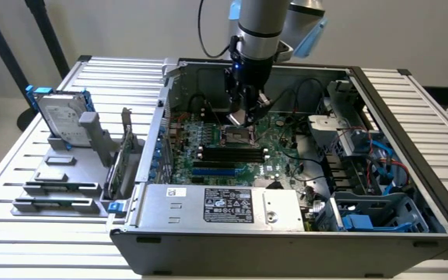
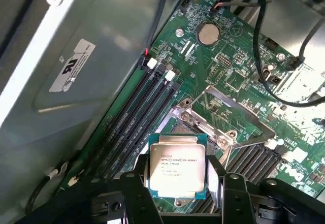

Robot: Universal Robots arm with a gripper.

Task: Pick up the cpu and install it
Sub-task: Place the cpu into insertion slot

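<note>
- The cpu (image 2: 176,163) hangs pinched by its side edges in the claw (image 2: 177,177), just above the open socket (image 2: 203,127)
- Install step, I judge; seating calls for edges squared to the socket
- Tight room: memory slots (image 1: 232,154) on the near side, loose cables (image 2: 261,41) far, case walls (image 1: 163,116) around

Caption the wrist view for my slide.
End effector holds the cpu over the open socket on the motherboard.

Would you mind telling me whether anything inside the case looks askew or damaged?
Nothing stands out. The cpu sits squarely in the gripper above the socket, whose metal frame is swung open. The motherboard shows no visible damage.
</note>
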